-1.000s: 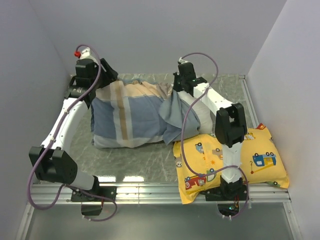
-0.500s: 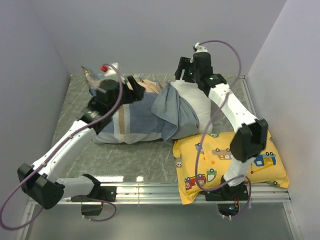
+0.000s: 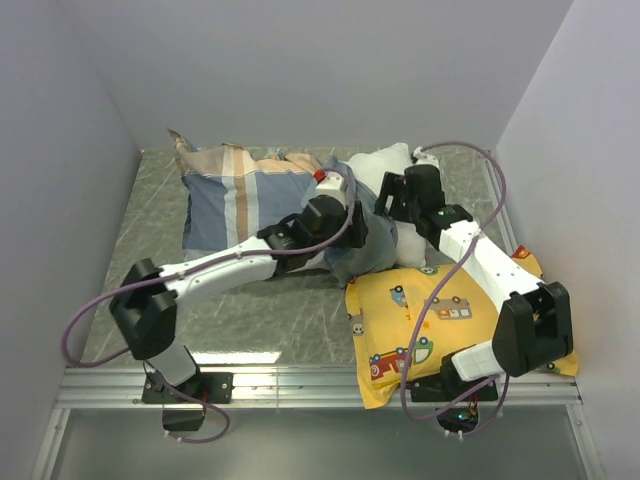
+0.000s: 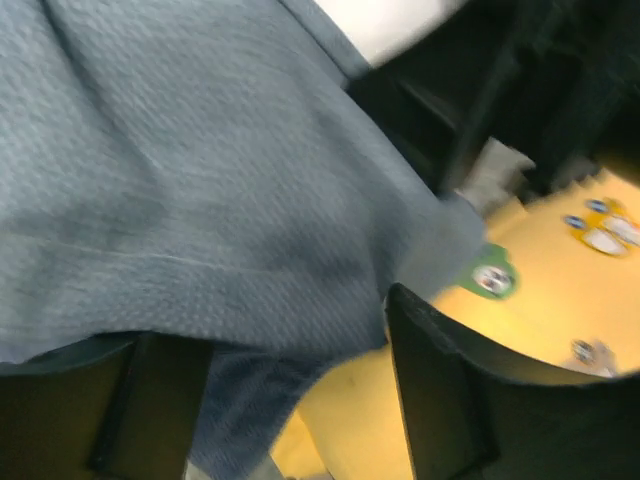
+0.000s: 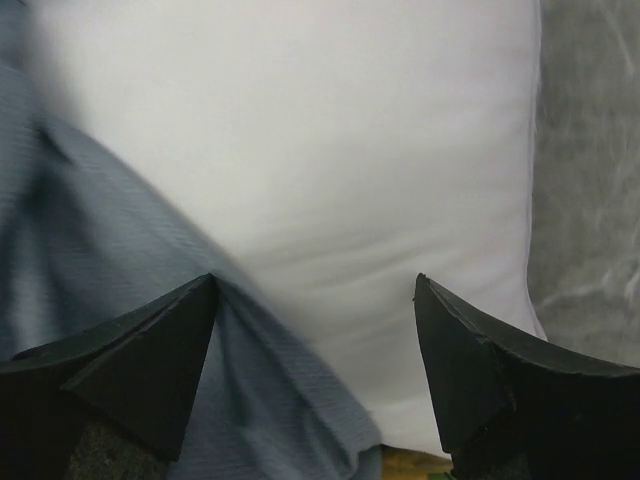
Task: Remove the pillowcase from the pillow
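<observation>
The pillowcase [image 3: 240, 195], blue-grey with tan stripes, lies along the back of the table with its open end bunched near the middle. The pillow [image 3: 385, 170] shows as a white end sticking out of that opening. My left gripper [image 3: 358, 230] hangs over the bunched cloth edge. In the left wrist view it [image 4: 300, 400] is open, with pillowcase [image 4: 200, 180] cloth draped just above and partly between the fingers. My right gripper [image 3: 388, 197] is above the white end. In the right wrist view it [image 5: 315, 340] is open over the pillow [image 5: 330, 150] and the pillowcase [image 5: 100, 250] hem.
A yellow cartoon-vehicle pillow [image 3: 450, 310] lies at the front right, partly under the right arm, and shows in the left wrist view [image 4: 560, 290]. Walls close in the left, back and right sides. A metal rail [image 3: 300, 380] runs along the near edge. Grey marbled table [image 5: 590, 150].
Both arms came forward from the back wall toward the middle. The right gripper opened, and the left opened wider. The pillowcase now lies flatter at the back left.
</observation>
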Robot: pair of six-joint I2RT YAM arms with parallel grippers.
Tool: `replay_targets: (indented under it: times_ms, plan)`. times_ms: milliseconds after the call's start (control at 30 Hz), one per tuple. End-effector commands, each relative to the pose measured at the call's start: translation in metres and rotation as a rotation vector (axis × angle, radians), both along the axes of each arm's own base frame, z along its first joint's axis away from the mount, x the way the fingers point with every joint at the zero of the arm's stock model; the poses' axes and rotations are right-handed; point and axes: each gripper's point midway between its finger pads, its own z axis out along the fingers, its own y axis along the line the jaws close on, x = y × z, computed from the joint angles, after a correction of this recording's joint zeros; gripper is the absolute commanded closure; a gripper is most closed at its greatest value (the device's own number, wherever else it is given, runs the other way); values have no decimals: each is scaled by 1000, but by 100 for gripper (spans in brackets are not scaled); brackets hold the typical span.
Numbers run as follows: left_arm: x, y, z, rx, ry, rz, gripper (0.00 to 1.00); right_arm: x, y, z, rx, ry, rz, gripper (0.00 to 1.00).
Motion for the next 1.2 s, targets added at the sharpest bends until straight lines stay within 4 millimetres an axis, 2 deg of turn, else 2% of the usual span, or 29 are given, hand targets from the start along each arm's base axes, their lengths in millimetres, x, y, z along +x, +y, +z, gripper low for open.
replay_targets:
  times_ms: [0, 33, 67, 100, 167, 200, 233, 267, 300, 333, 433, 500, 533, 600, 700, 733, 800, 833, 900, 933, 967, 1033, 1067, 1100, 1133, 1167]
  plan:
    - [28, 0, -1, 17, -21, 146, 30, 9, -11, 7, 41, -57, -55, 14]
    - [32, 12, -19, 91, -4, 204, 38, 7, -11, 2, 49, -48, -50, 14]
    - [34, 19, -25, 118, 0, 242, 61, 9, -16, 4, 56, -55, -57, 14]
    - [36, 27, -28, 141, -2, 270, 74, 9, -17, 2, 64, -53, -57, 14]
    - [39, 45, -19, 145, -18, 326, 95, 9, -18, -1, 91, -43, -49, 14]
    - [42, 59, -21, 150, -17, 350, 99, 11, -23, 0, 106, -52, -56, 14]
    - [42, 67, -4, 109, -38, 366, 99, 10, -20, -3, 137, -39, -39, 14]
    - [42, 74, 2, 90, -45, 373, 100, 11, -22, -4, 145, -41, -46, 14]
    - [45, 87, 0, 86, -40, 389, 100, 14, -23, -3, 175, -50, -35, 14]
    - [43, 93, 13, 51, -53, 390, 100, 13, -22, -7, 194, -41, -34, 13]
    - [42, 100, 18, 28, -51, 381, 100, 14, -19, -8, 236, -45, -11, 13]
    - [42, 100, 15, 24, -37, 369, 100, 11, -13, -10, 291, -53, 35, 13]
    - [43, 98, 13, 16, -30, 362, 100, 11, -16, 0, 342, -87, 37, 13]
    - [42, 94, 9, 8, -19, 345, 99, 8, -11, 4, 396, -111, 77, 10]
    - [42, 89, 11, -12, -20, 325, 99, 10, -5, -7, 394, -55, 123, 10]
    - [42, 88, 11, -13, -20, 321, 100, 12, -3, -16, 397, -30, 133, 10]
    - [43, 84, 13, -18, -20, 309, 100, 11, 6, -23, 418, -5, 174, 10]
    - [43, 83, 13, -15, -21, 304, 99, 13, 8, -33, 423, 22, 180, 10]
    - [45, 82, 15, -8, -26, 302, 100, 19, 10, -36, 435, 28, 182, 21]
    - [45, 85, 14, 9, -25, 307, 100, 23, 11, -45, 436, 58, 177, 44]
    - [47, 88, 16, 16, -29, 314, 100, 26, 10, -47, 428, 67, 166, 63]
    - [54, 105, 22, -1, -22, 333, 100, 37, 1, -45, 394, 79, 113, 100]
    - [57, 115, 26, -28, -14, 337, 100, 40, -3, -42, 372, 75, 87, 100]
    - [69, 151, 29, -63, -10, 400, 99, 43, -10, -37, 346, 71, 62, 100]
    - [71, 162, 29, -116, 18, 386, 99, 44, -15, -29, 332, 58, 37, 100]
    - [74, 182, 21, -133, 35, 419, 99, 49, -30, -25, 281, 38, -39, 100]
